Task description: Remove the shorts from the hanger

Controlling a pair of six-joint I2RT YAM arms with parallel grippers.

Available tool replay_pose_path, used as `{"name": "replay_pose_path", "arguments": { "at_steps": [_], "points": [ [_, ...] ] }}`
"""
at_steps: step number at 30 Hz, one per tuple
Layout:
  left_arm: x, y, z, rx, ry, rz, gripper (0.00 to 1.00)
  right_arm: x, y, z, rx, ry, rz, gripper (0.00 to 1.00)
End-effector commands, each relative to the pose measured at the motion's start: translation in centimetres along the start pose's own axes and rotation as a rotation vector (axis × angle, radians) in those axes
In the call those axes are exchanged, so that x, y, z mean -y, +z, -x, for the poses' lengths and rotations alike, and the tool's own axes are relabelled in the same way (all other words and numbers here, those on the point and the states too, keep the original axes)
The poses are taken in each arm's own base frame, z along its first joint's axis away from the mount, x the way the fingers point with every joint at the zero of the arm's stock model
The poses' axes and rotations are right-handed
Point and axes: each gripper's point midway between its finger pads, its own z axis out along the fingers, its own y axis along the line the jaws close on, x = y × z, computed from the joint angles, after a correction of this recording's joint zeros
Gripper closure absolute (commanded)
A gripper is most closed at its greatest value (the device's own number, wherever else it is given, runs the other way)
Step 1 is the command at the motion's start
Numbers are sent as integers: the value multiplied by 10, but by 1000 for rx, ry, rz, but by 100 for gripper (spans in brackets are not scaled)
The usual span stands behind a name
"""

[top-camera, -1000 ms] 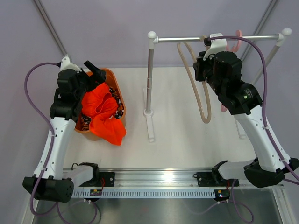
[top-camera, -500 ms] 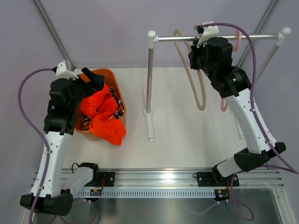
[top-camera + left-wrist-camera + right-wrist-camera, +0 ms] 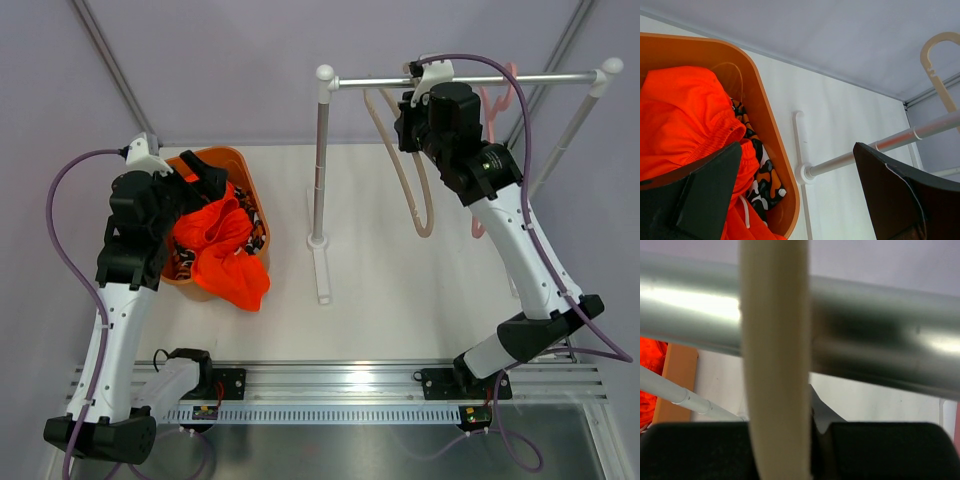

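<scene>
Left wrist: shorts [image 3: 685, 115] in basket [image 3: 766, 131] beneath spread left pincer [image 3: 797, 150].

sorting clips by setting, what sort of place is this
Likely a robot lab bench staged for laundry: white table, plain grey panels, a metal clothes rail with a beige hanger, an orange basket of shorts.

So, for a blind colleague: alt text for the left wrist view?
Orange shorts and a camouflage pair lie in an orange tub, beyond the open left gripper; a metal pole stands on the white table at right.
</scene>
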Motion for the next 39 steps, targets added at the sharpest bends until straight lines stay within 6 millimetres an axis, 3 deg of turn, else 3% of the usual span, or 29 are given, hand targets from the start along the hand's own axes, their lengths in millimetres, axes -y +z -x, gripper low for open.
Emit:
{"name": "replay_pose_path", "arguments": {
  "at_steps": [1, 11, 22, 31, 39],
  "points": [
    [8, 0, 3, 12, 19, -48, 1, 3, -13, 12, 50, 30, 12, 97],
    [10, -1, 4, 11, 25, -52, 1, 2, -13, 2, 32, 38, 15, 87],
    [10, -1, 4, 7, 27, -57, 1, 4, -20, 9, 55, 43, 11, 64],
    [14, -2, 6, 5, 37, -71, 1, 8, -41, 21, 95, 59, 6, 45],
    [25, -7, 5, -24, 72, -127, 1, 23, -73, 23, 131, 91, -38, 32]
  ]
}}
